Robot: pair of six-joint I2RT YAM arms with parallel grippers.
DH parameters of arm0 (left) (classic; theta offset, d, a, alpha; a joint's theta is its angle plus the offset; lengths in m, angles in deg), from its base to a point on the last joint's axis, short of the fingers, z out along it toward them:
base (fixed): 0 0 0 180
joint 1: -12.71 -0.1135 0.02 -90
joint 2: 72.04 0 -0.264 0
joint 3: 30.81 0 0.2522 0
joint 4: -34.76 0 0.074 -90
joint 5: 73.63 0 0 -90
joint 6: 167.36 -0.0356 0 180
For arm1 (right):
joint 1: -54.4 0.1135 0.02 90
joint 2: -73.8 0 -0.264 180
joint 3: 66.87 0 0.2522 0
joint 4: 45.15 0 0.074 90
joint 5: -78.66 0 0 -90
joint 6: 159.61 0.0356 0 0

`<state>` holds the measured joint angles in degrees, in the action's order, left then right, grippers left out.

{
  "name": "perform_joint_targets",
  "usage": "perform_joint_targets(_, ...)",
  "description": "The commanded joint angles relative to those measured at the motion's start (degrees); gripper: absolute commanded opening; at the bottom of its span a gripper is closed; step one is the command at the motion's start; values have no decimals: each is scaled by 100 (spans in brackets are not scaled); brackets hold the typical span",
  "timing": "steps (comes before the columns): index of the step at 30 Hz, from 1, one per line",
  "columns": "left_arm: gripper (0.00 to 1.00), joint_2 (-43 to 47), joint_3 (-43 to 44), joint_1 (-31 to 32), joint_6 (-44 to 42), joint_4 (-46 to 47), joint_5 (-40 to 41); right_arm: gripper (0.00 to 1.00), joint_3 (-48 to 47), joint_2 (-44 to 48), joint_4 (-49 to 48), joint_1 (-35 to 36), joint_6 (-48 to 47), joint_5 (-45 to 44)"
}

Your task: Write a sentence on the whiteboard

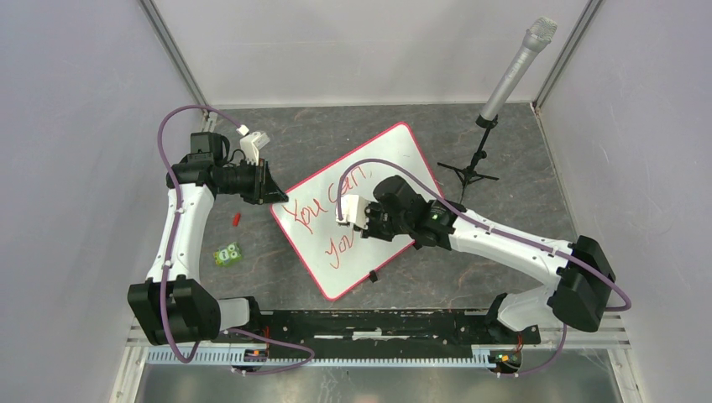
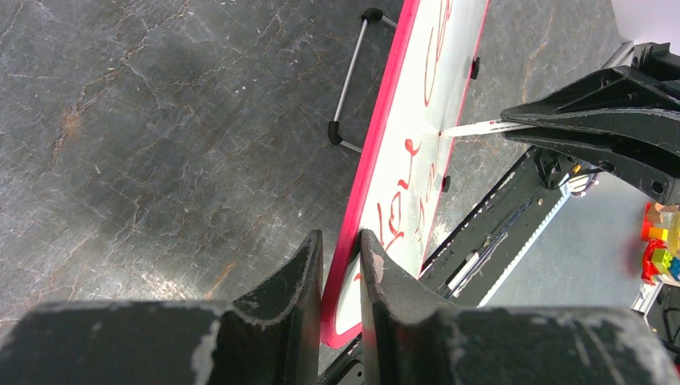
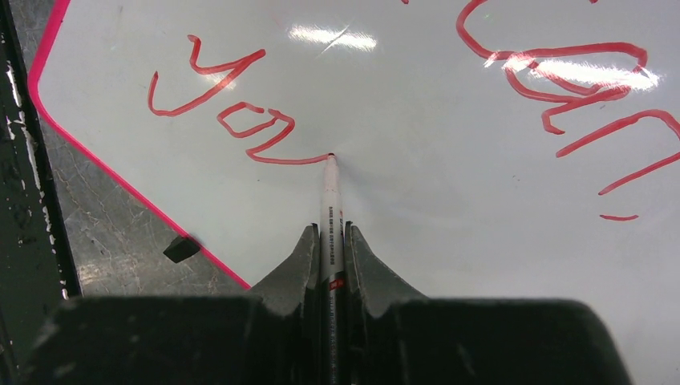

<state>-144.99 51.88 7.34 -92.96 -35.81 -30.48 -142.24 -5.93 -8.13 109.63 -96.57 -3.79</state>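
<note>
Red handwriting, the sentence (image 1: 306,214), is running in two lines across the whiteboard (image 1: 357,264). The upper line is reading "You can," and the lower line is reading "you" so far. The whiteboard is propped up at a tilt, set diagonally near the middle of the dark grey marbled worktop (image 1: 294,134), its thin pink-red frame showing on every edge.

Left arm: the left claw (image 2: 341,241) is clenching on the whiteboard at its left corner, with the pink-red frame sitting between the two fingers.

Right arm: the right claw (image 3: 329,233) is grasping a marker (image 3: 329,208) with a white barrel, which is pointing straight out from between the fingers. The marker tip is touching the white surface at the end of the last stroke of the lower "you". In the top view this arm is reaching over the board from the right side.

Two small black clips are showing on the board's near right edge; one clip (image 3: 182,248) is appearing at the frame in the right wrist view.

Other items: a grey microphone (image 1: 508,71) on a small black tripod is standing just beyond the board's right corner. A small red piece (image 1: 237,219) and a green block (image 1: 227,253) are lying on the worktop left of the board, near the left arm.
</note>
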Motion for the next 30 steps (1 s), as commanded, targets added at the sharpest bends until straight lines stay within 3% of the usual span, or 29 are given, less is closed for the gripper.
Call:
perform_joint_targets(1,17,-1,130,45,-127,27,45,0,-202,-53,-115,-27,-73,-81)
perform_joint_targets(17,17,76,73,44,-121,30,62,0,721,227,-99,56,166,287)
perform_joint_targets(30,17,30,78,44,-130,27,26,0,35,566,304,7,46,270)
